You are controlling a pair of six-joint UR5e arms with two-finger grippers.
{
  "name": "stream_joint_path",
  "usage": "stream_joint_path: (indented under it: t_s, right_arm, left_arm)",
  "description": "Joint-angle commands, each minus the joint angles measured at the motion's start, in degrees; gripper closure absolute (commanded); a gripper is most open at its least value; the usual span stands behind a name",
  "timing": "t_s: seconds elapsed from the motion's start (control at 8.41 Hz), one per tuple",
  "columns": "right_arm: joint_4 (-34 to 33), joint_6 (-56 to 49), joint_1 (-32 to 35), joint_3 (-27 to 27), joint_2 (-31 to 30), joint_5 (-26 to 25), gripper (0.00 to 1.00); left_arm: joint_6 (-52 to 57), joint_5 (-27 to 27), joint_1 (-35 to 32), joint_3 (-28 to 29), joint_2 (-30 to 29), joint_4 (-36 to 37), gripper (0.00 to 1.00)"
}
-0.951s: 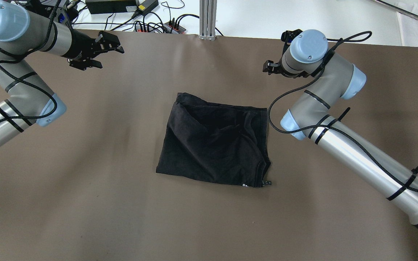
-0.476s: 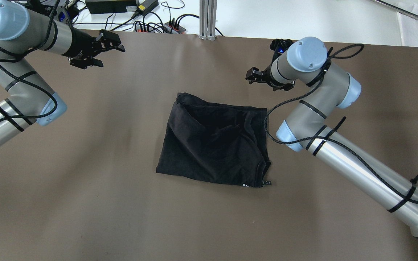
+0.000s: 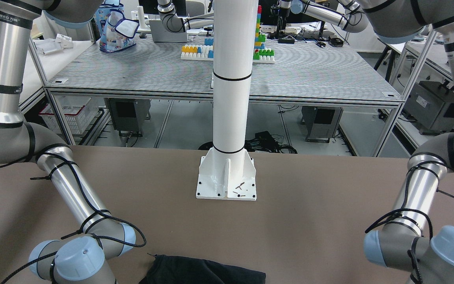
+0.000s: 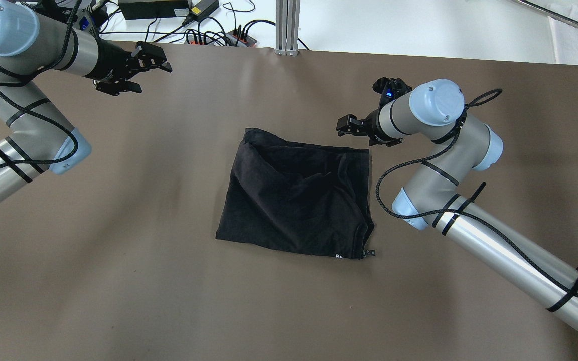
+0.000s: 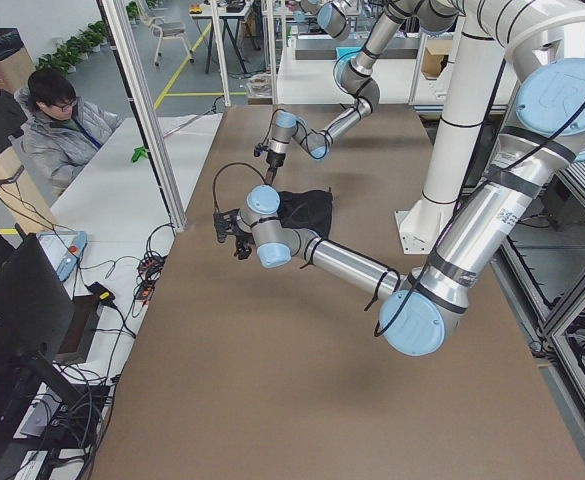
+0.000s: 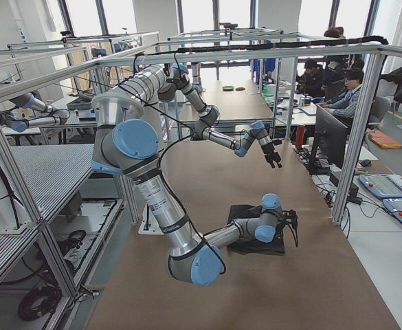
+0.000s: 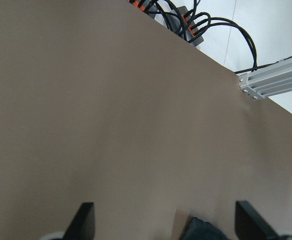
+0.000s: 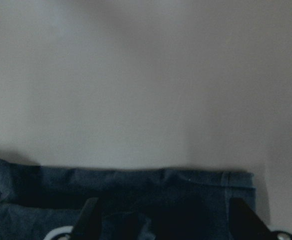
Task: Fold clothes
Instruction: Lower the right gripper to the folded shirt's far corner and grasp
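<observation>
Two arms reach over the brown desk [image 4: 118, 281], and one black garment [image 4: 296, 198] lies in its middle. It is creased and folded into a rough rectangle, with a small tag [image 4: 368, 253] sticking out at the near corner on the robot's right.

The right hand [image 4: 343, 126] is at the garment's far right corner, just beyond the hem. Its fingers [image 8: 88, 217] stand apart and grip nothing. In its wrist view the far hem runs straight across between them, with bare desk beyond. The fingertips do not touch the cloth.

The left hand [image 4: 151, 75] is well apart from the garment, over bare desk near the far left edge and close to a power strip [image 4: 213, 36] with its cables. Its fingers [image 7: 86, 222] are also spread wide with nothing between them — only a dark scrap of the garment shows low in that wrist view.

From the front camera, a white pillar [image 3: 231, 79] stands bolted to the desk on the robot's side of the garment.
</observation>
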Motion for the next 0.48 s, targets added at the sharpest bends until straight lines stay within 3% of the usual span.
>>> stream_joint_path:
  t_s: [0.0, 0.36]
  right_arm:
    - [0.6, -0.7, -0.9, 1.5, -0.9, 2.9, 0.15]
    - [0.6, -3.6, -1.2, 2.0, -2.1, 3.8, 0.24]
  left_arm:
    - [0.1, 0.0, 0.0, 0.0, 0.1, 0.0, 0.0]
    - [0.1, 0.0, 0.1, 0.0, 0.0, 0.0, 0.0]
